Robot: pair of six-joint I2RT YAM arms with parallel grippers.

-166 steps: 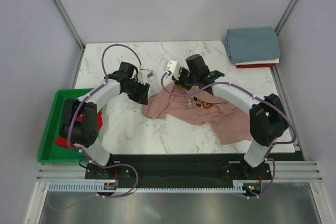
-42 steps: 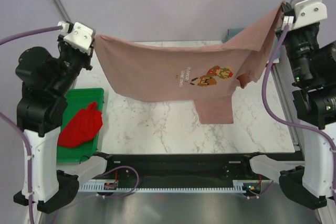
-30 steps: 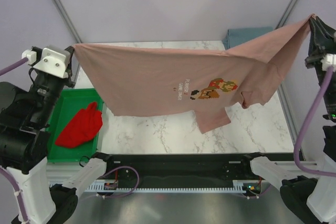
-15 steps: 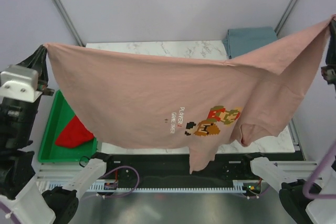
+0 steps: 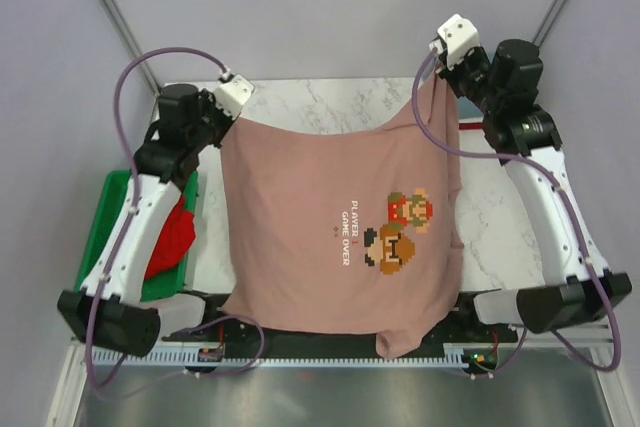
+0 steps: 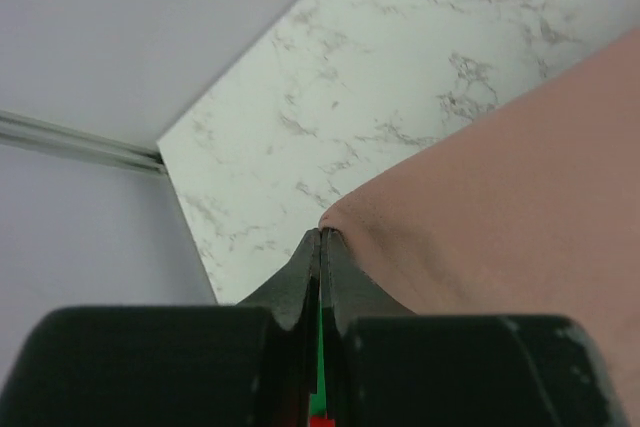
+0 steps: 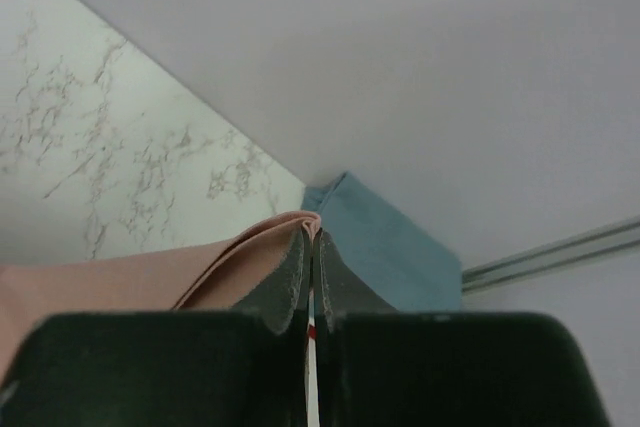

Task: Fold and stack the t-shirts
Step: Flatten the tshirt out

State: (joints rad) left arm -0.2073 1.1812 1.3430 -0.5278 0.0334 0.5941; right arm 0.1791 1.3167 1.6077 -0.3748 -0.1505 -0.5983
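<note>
Both arms rise from their bases with elbows out and reach toward the far half of the desk (image 5: 330, 97). The left claw (image 6: 320, 239) is pinched tight on one hem corner of the dusty-pink t-shirt (image 5: 320, 197). The right claw (image 7: 310, 237), held higher at the far right, is clamped on a corner at the other end. The shirt spreads out between them with its print facing up, and its side covers the desk's near edge. A red t-shirt (image 5: 172, 237) lies in the green tray (image 5: 98, 252) beside the left arm. A grey-blue t-shirt (image 7: 385, 247) lies just beyond the right claw.
</note>
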